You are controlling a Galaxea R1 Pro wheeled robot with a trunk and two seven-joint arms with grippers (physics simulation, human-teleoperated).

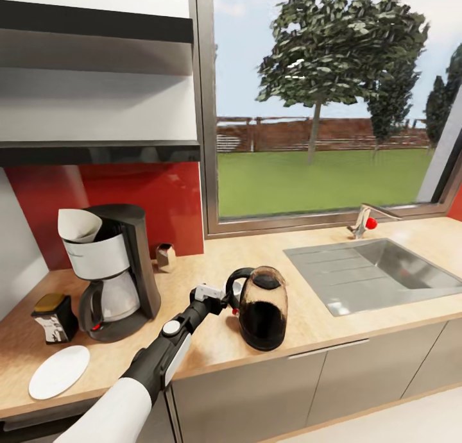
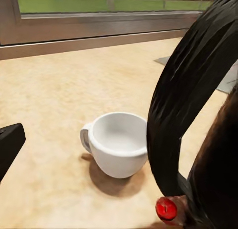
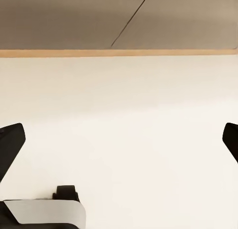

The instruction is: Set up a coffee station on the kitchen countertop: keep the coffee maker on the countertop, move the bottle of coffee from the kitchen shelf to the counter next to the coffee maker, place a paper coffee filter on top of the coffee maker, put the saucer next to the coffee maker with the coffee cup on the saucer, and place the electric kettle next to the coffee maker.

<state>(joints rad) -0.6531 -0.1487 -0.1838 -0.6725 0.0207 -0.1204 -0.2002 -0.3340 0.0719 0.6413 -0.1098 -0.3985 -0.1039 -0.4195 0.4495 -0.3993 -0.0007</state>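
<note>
Left gripper [image 1: 226, 297] at the electric kettle [image 1: 262, 308] handle; whether its jaws grip it, cannot tell. Coffee cup [image 2: 120, 143] stands on the countertop [image 1: 321, 327] just beyond the jaws, beside the kettle. Right gripper [image 3: 119, 139]: jaws spread wide, holding nothing.

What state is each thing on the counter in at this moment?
Coffee maker: upright, paper filter on top.
Kettle: upright, left end effector at its handle.
Cup: upright, empty, on the bare counter.
Saucer: flat, empty.
Coffee bottle: upright, beside the coffee maker.
</note>
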